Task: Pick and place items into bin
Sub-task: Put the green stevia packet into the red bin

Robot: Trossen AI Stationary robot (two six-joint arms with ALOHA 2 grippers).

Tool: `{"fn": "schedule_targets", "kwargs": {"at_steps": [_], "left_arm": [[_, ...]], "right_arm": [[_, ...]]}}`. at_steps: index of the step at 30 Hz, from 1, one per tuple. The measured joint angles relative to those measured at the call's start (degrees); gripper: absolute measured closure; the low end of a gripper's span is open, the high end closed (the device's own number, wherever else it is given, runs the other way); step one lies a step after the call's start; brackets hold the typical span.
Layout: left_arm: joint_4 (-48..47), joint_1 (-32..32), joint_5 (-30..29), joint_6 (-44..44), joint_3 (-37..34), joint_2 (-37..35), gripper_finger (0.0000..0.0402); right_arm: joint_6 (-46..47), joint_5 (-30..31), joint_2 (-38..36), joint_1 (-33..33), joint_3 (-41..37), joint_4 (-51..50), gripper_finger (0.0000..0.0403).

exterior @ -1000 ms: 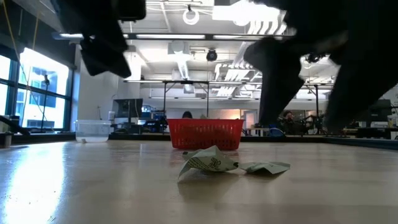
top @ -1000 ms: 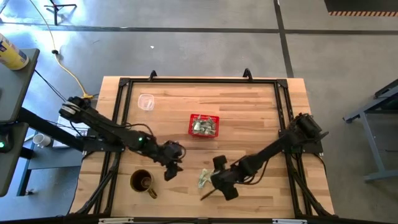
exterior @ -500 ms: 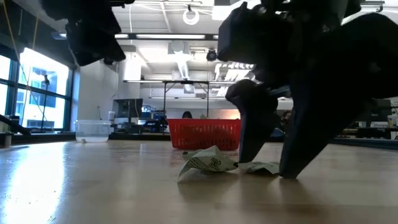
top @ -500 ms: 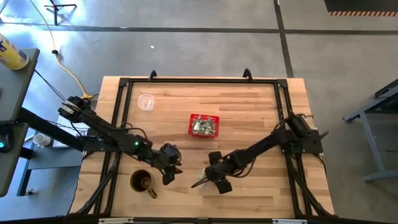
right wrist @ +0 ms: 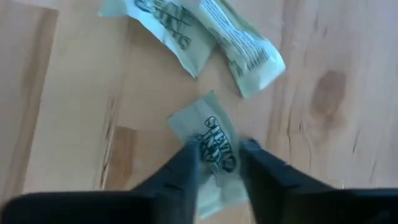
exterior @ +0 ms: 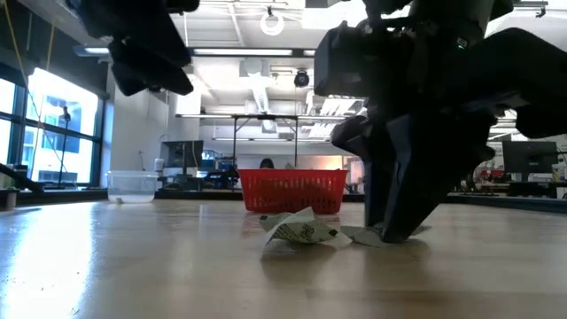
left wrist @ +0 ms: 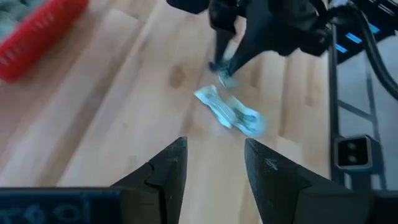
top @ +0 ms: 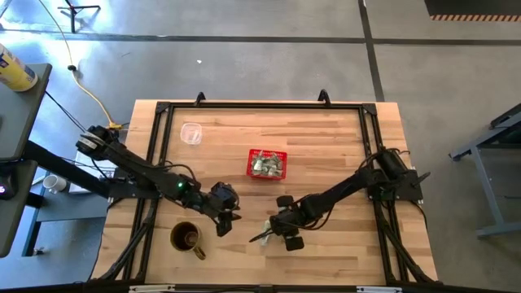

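Packets already fill the red basket (top: 267, 163), so we are well along. Our right gripper (right wrist: 217, 163) pinches one packet (right wrist: 215, 148) on the table near its front edge, its long axis running between the fingers. Two more (right wrist: 205, 37) lie beside. Left gripper (left wrist: 214, 165) hovers, jaws apart, empty.

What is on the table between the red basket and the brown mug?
Mostly bare wood. In the high view, only the left gripper hangs near that stretch between the red basket and the brown mug; no packets lie there.
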Motion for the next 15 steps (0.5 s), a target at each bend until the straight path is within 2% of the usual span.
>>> {"fn": "schedule_targets", "kwargs": {"at_steps": [4,6,8,10,13,15], "left_arm": [[0.0,2.5,0.0,1.1,0.0,0.0,0.0207],[0.0,3.9,0.0,1.1,0.0,0.0,0.0208],[0.0,5.3,0.0,1.1,0.0,0.0,0.0209],[0.0,6.6,0.2,1.2,0.0,0.0,0.0208],[0.0,8.5,2.0,2.2,0.0,0.0,0.0207],[0.0,9.4,2.7,3.6,0.0,0.0,0.0208]], "right_arm": [[9.0,-3.6,-0.6,-2.6,-0.1,-1.7,0.0385],[12.6,-3.0,-1.9,-3.8,-0.3,-2.0,0.0393],[14.9,2.2,-3.7,-4.9,-0.5,-3.1,0.0382],[15.5,9.8,-6.6,-6.4,-0.8,-4.3,0.0376],[15.3,22.1,-12.5,-9.2,-0.4,-6.3,0.0381],[13.1,26.5,-15.5,-11.7,-0.4,-8.6,0.0391]]}}
